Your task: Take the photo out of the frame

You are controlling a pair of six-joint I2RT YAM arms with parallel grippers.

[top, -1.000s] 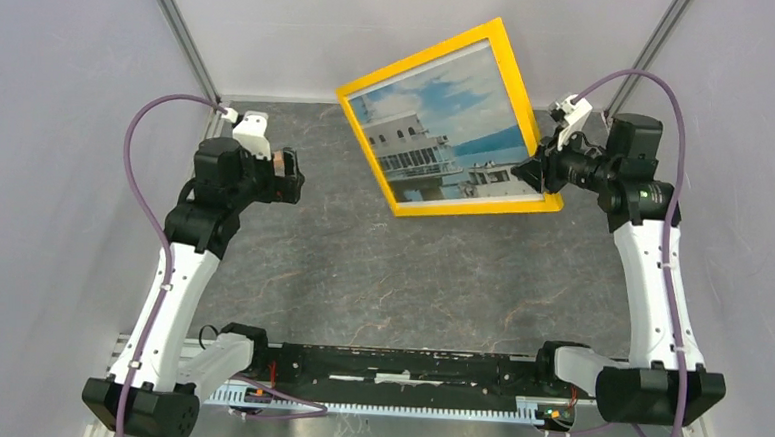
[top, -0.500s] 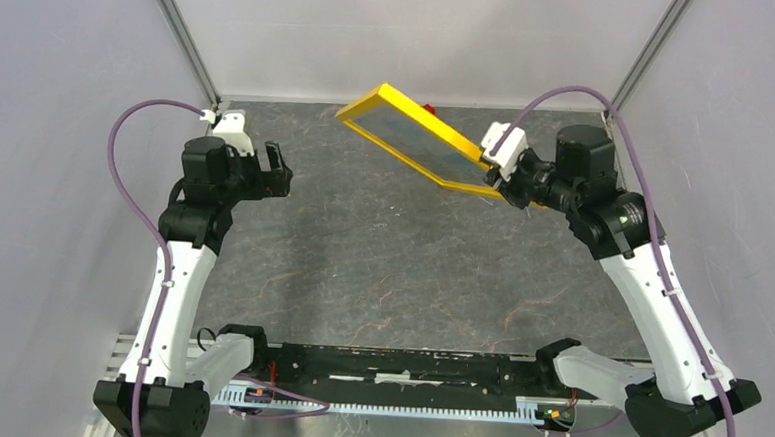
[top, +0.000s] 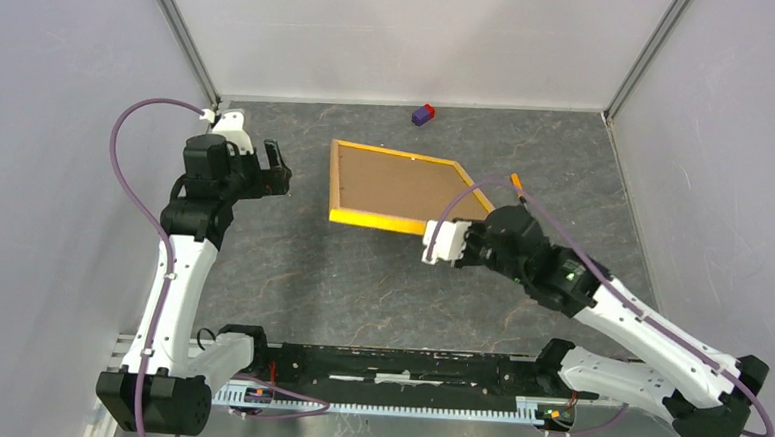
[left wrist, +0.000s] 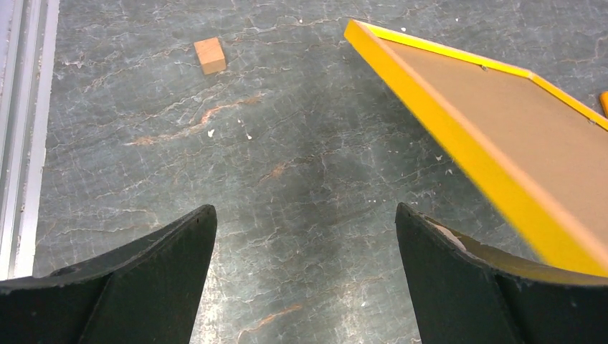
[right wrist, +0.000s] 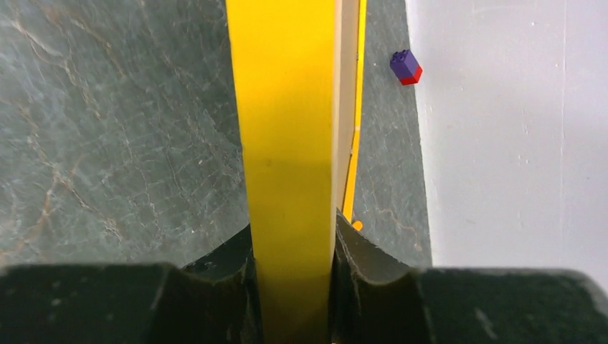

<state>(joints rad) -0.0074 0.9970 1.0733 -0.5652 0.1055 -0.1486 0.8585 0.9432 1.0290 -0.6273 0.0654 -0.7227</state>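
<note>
The frame (top: pixel 393 183) is turned back-side up over the middle of the table, its brown fibreboard panel facing the camera inside the yellow border. The photo is hidden on its underside. My right gripper (top: pixel 441 232) is shut on the frame's near right edge. In the right wrist view the yellow edge (right wrist: pixel 287 107) runs straight up between the fingers of that gripper (right wrist: pixel 294 233). My left gripper (top: pixel 277 167) is open and empty, left of the frame. In the left wrist view the left gripper (left wrist: pixel 305 215) is over bare table, with the frame (left wrist: pixel 502 122) at the upper right.
A small purple and red block (top: pixel 424 114) lies by the back wall and also shows in the right wrist view (right wrist: pixel 406 67). A small wooden block (left wrist: pixel 209 55) lies on the table ahead of the left gripper. A small orange piece (top: pixel 514 178) lies right of the frame.
My right arm has swung the frame over and down, from upright with the photo facing the camera to back-side up. The right gripper moved nearer and leftward. The left arm barely moved.
</note>
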